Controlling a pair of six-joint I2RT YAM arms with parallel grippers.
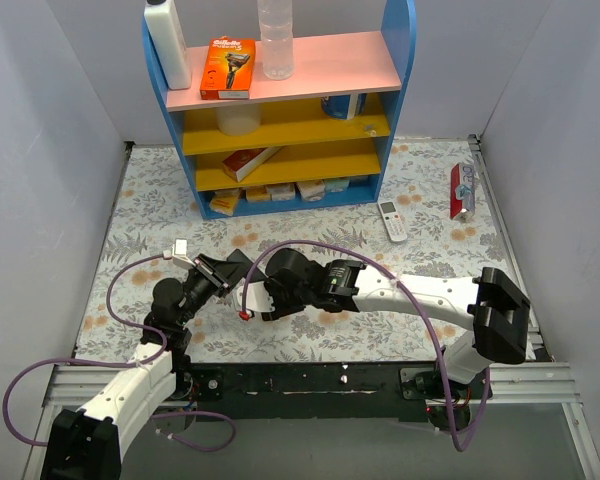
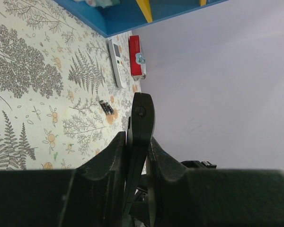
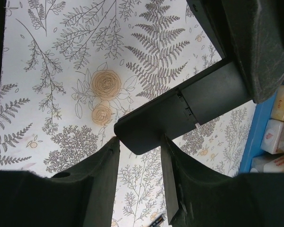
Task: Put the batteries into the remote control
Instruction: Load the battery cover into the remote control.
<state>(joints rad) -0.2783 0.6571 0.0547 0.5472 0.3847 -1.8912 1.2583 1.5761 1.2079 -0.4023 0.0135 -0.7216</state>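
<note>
top: left gripper [image 1: 212, 268] and right gripper [image 1: 258, 296] stood together by the table's [image 1: 310, 340] near edge, mid-width.
left wrist: left gripper clenched on black remote [image 2: 141, 111], seen edge-on; batteries [image 2: 106, 108] lay on the table near white remote [image 2: 115, 64].
right wrist: black remote's end sat at right gripper's parted fingers [image 3: 102, 184]; grasp could not be told.

The blue shelf [image 1: 280, 110] blocks the far middle; the right arm [image 1: 420, 292], reaching the black remote [image 2: 141, 118], bars the near bench [image 1: 150, 200]; far left lies open.
</note>
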